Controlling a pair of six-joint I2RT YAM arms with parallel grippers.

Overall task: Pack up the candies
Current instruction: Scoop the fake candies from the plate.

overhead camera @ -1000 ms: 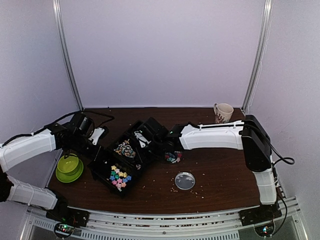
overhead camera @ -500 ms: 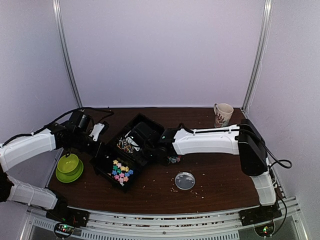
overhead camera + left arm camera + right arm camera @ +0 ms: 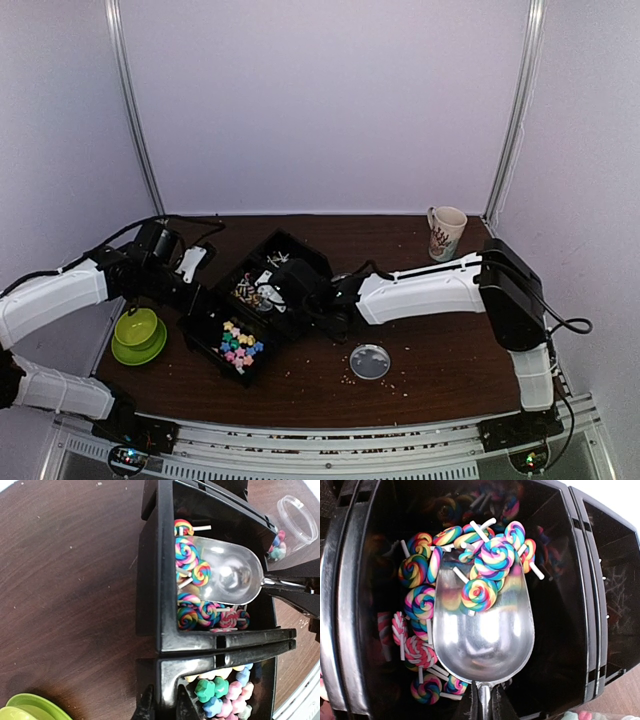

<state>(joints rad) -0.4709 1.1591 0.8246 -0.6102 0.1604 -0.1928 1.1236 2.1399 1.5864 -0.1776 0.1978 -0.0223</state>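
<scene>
Lollipops (image 3: 492,557) lie jumbled in the middle compartment of the black tray (image 3: 300,252), white sticks pointing every way, no common axis. The tray's long axis runs diagonally, from near-left to far-right in the overhead view. The scoop (image 3: 482,630) lies across that compartment, handle toward the right arm and mouth pointing away from it into the pile, with a few lollipops resting on its front lip. Right gripper (image 3: 484,707) is clamped on the scoop handle. Left gripper (image 3: 165,707) is closed over the tray's rim at the near-compartment end, one finger on each side of the wall. Versus a second ago, the right gripper has turned, the scoop has gone from the tray's far end to the middle compartment, and the tray has shifted a little. Containers: a clear round dish (image 3: 370,361) sits nearest on the table (image 3: 450,350). The near tray compartment holds pastel candies (image 3: 238,345), and the far compartment has a few pale bits, too small to tell. A clear cup (image 3: 295,525) beside the tray holds some sweets (image 3: 276,547). A green bowl (image 3: 138,328) on a saucer sits at the left, and a mug (image 3: 445,232) at the far right.
</scene>
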